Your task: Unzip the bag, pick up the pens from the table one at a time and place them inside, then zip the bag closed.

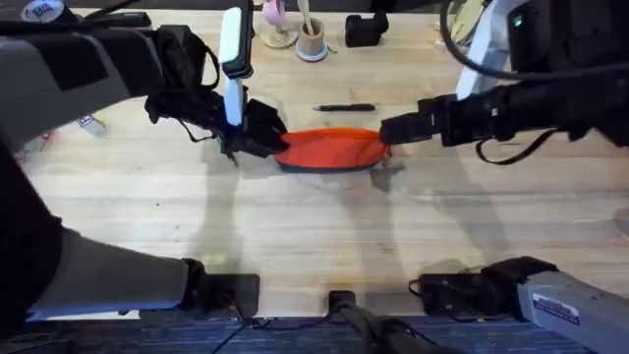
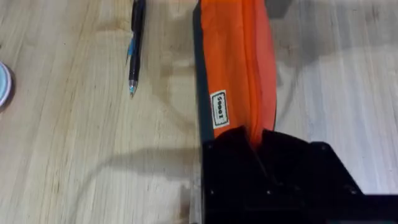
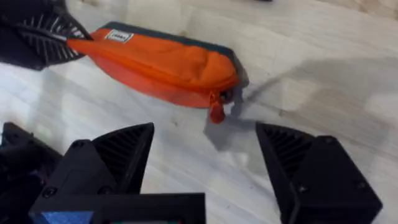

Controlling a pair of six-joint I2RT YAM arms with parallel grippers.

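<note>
From above, the left gripper (image 1: 257, 133) is clamped on the left end of the bag (image 1: 329, 149), which lies mid-table (image 1: 295, 246) with one pen (image 1: 344, 107) just beyond it. The left wrist view shows that end pinched between the fingers (image 2: 233, 140). In the right wrist view the right gripper (image 3: 205, 149) hangs with jaws apart near the zipper pull (image 3: 216, 112); the pouch looks soft and light, best taken by that tab.

the overhead view looks down and forward over the table (image 1: 314, 236); both wrist views sit low and close, sharing the bag (image 1: 329, 149) (image 2: 236, 68) (image 3: 155, 65).
</note>
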